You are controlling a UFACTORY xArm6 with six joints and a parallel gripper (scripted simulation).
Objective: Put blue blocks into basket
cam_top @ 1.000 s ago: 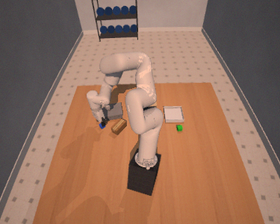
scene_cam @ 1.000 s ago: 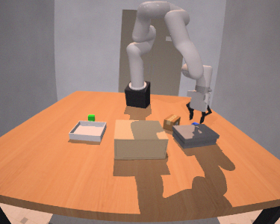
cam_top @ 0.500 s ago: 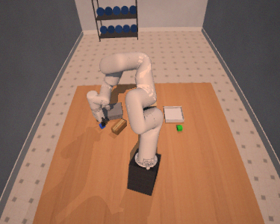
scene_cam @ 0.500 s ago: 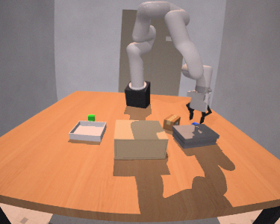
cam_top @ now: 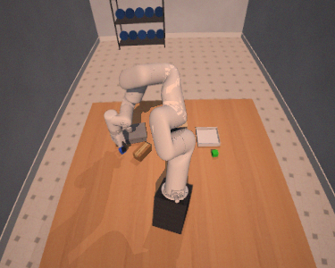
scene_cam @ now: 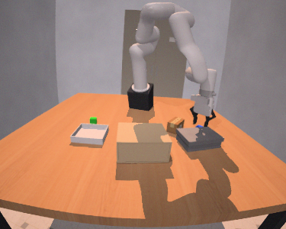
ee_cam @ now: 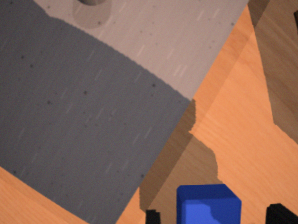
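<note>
One blue block [cam_top: 121,151] [scene_cam: 199,126] [ee_cam: 207,207] sits on the table [cam_top: 243,201] [scene_cam: 66,172] just beside the grey metal box [cam_top: 137,132] [scene_cam: 199,138] [ee_cam: 95,110], well apart from the white basket [cam_top: 197,138] [scene_cam: 86,140]. I have the hand [cam_top: 121,146] [scene_cam: 200,123] [ee_cam: 216,214] over this block, pointing down, its fingers more than halfway open and gripping nothing. In my wrist view, the block shows between the two black fingertips, with a gap on each side. The metal box has its lid on, and a round knob [ee_cam: 91,2] shows at the top edge of that view. A small cardboard box [cam_top: 142,152] [scene_cam: 175,125] rests near the blue block. The light wooden cabinet [scene_cam: 143,151] stands between the basket and the metal box; its drawer seems shut, though my angle is poor. A green block [cam_top: 214,153] [scene_cam: 93,120] lies outside the basket, near its wall.
</note>
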